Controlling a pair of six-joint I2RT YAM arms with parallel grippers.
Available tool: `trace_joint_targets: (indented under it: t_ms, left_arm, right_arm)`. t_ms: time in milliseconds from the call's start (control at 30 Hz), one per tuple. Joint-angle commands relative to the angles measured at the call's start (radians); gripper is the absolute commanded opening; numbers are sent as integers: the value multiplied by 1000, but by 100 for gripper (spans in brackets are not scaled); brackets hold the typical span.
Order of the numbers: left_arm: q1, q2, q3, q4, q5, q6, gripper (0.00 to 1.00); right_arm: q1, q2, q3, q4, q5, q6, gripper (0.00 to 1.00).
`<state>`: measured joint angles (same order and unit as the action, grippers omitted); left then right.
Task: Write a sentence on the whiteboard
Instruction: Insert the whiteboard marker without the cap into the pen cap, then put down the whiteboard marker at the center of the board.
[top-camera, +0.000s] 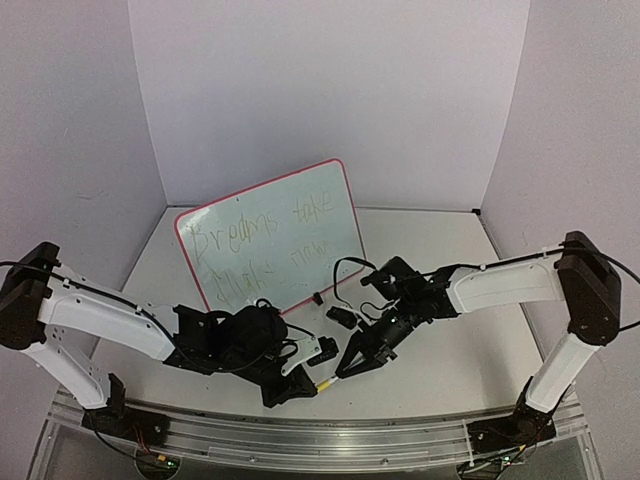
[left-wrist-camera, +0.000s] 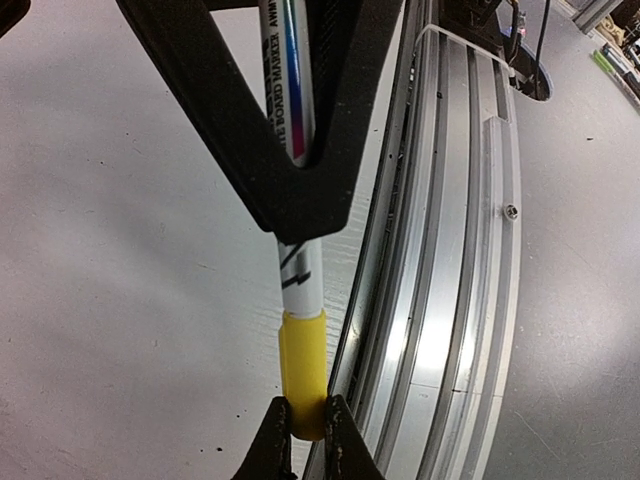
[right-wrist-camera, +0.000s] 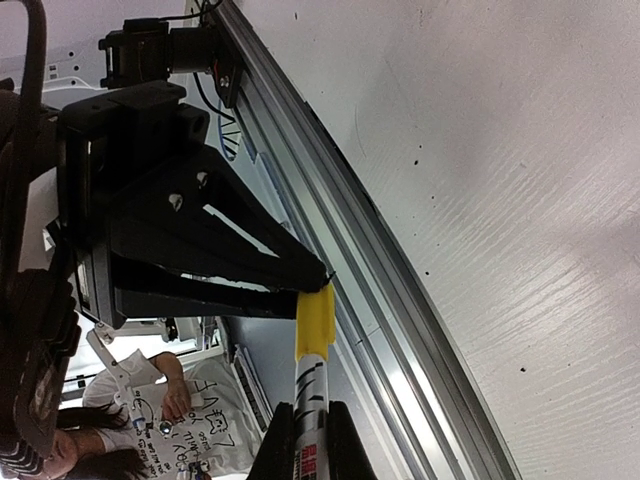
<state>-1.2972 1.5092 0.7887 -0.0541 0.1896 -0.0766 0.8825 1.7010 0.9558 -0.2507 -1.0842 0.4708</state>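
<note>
the whiteboard (top-camera: 270, 238) stands tilted back at the middle rear of the desk (top-camera: 440, 255), about 12 o'clock from the two grippers. faint yellow handwriting on it reads "dreams take" on the top line. the second line is harder to make out and seems to end in "now".

at the board's 6 o'clock, near the aluminium rail (left-wrist-camera: 450, 300), both grippers meet on one marker (left-wrist-camera: 300, 282). the left gripper (left-wrist-camera: 305, 445) is clamped on its yellow cap (left-wrist-camera: 302, 360). the right gripper (right-wrist-camera: 303, 445), reaching in from 2 o'clock, is closed around the white barrel. the barrel has pink and blue stripes and black print, of which "board marker" is legible.
</note>
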Motion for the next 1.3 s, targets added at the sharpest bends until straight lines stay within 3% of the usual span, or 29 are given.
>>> trace_joint_targets:
  t_ms: [0,500,667,800,1033,1267]
  left_arm:
    - [31,-1,149,313,-29,42,0]
    - [66,19,206,369,10,41,0]
    - [81,-4,182,337,-15,27,0]
    - [100,-66,108,279,-94,-9,16]
    - [164,-186,-29,54,-259,-122,53]
    - [197,-219,-98,-29,-320,-231,67]
  right_arm:
    - [70,26,46,54,-61,-7,0]
    - [78,34,44,56,-57,-9,0]
    - [76,4,47,47,19,-10,0]
    - [39,-50,56,-37,196,-26,0]
    - [-135,-208,33,-131,444,-23,0]
    - [-203,-256,40,-167,779,10,0]
